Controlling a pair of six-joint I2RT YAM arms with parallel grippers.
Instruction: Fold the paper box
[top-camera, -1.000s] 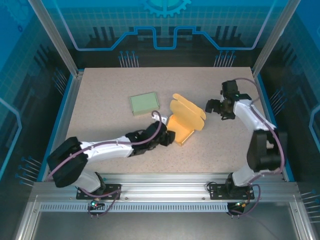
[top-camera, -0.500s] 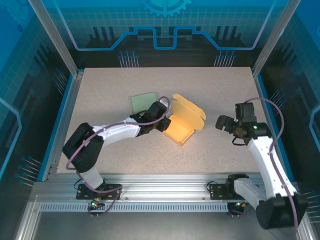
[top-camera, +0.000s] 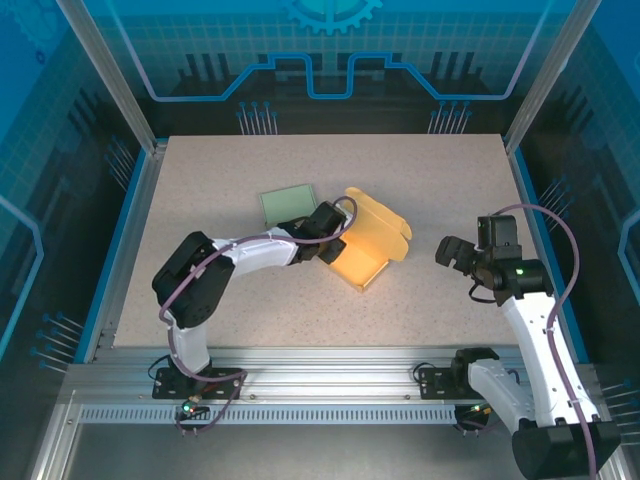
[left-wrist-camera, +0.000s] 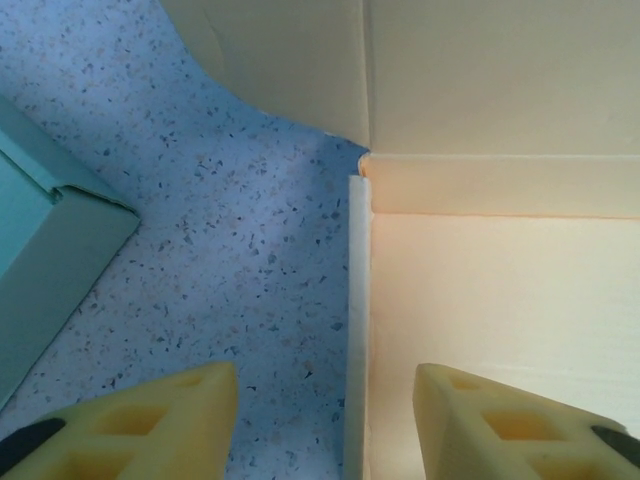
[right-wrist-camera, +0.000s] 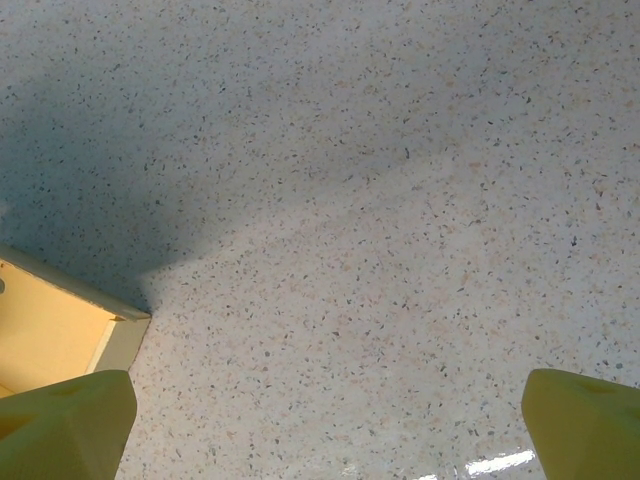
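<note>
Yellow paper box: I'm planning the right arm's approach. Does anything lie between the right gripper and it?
Nothing visible does: only bare table separates the right gripper from the yellow paper box.

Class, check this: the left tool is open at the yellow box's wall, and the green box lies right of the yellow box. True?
No. The green box lies left of the yellow box, as the top view shows. The left tool is indeed open at the yellow box's wall.

Green box (top-camera: 283, 205) corner behind left arm (top-camera: 255, 250), left wrist view crops yellow box (left-wrist-camera: 500, 280) on 3 sides
</note>
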